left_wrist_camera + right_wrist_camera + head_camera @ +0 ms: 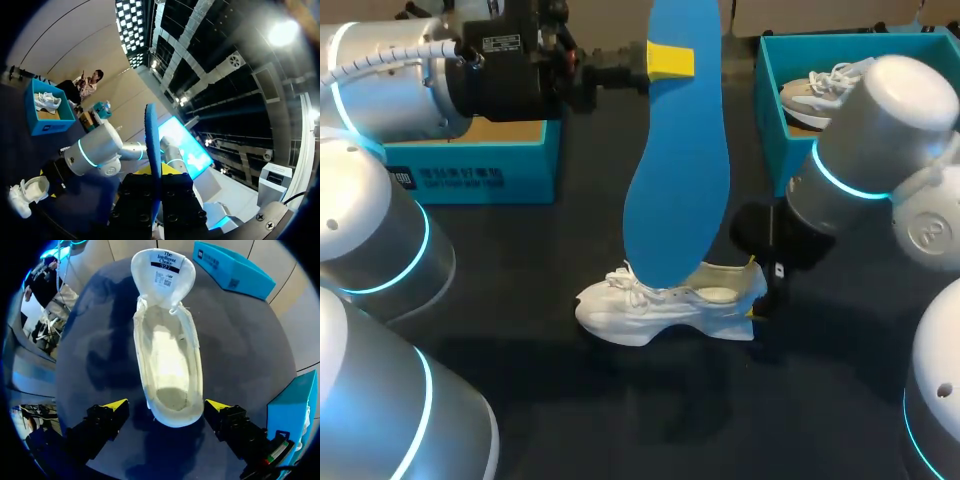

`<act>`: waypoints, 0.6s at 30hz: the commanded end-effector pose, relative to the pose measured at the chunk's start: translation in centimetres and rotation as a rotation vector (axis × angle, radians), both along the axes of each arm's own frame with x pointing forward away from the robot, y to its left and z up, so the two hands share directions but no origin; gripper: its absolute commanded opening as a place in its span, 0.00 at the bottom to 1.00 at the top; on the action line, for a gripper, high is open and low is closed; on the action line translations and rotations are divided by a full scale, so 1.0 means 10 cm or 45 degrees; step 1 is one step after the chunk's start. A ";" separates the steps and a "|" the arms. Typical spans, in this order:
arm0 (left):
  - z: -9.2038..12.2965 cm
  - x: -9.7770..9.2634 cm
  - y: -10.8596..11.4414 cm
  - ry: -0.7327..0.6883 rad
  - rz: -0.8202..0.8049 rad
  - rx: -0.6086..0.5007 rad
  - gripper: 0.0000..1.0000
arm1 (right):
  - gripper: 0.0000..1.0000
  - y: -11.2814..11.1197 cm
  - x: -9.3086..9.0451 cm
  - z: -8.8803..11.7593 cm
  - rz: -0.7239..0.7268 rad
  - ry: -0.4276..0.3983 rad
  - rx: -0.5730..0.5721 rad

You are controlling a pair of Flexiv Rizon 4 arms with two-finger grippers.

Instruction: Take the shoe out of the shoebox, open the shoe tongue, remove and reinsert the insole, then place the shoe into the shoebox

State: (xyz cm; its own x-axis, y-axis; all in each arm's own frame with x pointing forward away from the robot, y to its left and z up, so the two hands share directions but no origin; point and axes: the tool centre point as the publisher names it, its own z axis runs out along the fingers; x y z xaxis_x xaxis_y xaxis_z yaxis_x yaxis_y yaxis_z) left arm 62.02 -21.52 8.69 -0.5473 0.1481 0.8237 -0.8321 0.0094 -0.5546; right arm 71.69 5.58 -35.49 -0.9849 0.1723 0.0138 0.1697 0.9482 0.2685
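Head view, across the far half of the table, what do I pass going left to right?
left teal shoebox → blue insole, held up on end → right teal shoebox with a pale sneaker inside

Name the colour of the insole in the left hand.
The insole is blue; head view shows it best.

A white label (163,271) with several lines of dark print and a number sits on the inner face of the folded-back shoe tongue (186,287), ahead of the right gripper (166,407). At the left of the head view, dark print (445,178) runs along the teal shoebox (535,165) wall. It is probably a logo and is too small to make out. A small white sticker (501,44) with fine print stands on the left arm (390,80) at upper left.
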 end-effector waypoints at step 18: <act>0.00 0.01 -0.03 0.000 -0.001 -0.002 0.00 | 1.00 0.20 0.13 0.13 0.073 0.028 -0.156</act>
State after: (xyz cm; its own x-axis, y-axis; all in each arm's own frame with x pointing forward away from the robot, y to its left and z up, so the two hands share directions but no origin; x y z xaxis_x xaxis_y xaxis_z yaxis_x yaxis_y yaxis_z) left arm 62.02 -21.52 8.68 -0.5474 0.1482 0.8237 -0.8321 0.0094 -0.5546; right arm 72.98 7.08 -34.26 -0.9930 0.1170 0.0168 0.1182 0.9799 0.1608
